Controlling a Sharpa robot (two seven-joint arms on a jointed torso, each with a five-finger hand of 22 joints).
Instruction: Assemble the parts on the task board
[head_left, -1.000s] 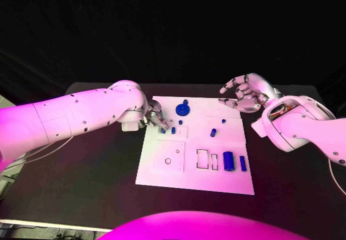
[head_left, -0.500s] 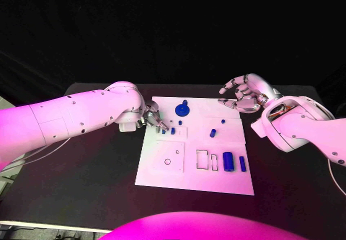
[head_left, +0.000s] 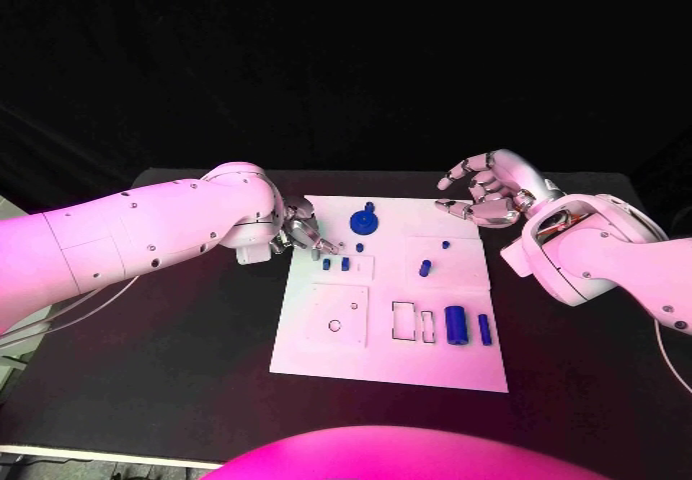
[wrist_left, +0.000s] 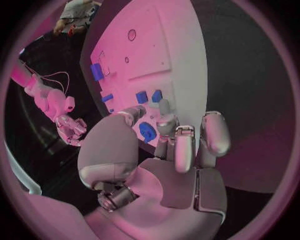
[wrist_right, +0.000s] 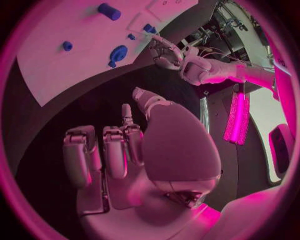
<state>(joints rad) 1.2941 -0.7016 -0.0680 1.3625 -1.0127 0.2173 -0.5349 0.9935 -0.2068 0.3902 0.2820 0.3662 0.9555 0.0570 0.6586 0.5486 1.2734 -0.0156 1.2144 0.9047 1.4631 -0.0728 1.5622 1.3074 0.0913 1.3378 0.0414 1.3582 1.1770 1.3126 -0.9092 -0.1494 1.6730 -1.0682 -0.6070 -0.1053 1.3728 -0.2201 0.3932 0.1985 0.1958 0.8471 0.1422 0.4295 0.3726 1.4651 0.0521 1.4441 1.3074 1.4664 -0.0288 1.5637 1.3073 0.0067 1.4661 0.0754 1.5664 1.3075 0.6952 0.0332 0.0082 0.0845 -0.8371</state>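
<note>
A black table (head_left: 173, 350) under a dark backdrop (head_left: 346, 80) behind it.

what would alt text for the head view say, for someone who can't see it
A white task board lies mid-table between two white robot arms. The left hand hovers at the board's far left edge by two small blue parts; the right hand, fingers curled, holds nothing off its far right corner. More blue parts include a round piece and two cylinders.

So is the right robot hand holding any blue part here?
No, the right robot hand hovers with curled fingers holding nothing beyond the white task board's far right corner.
</note>
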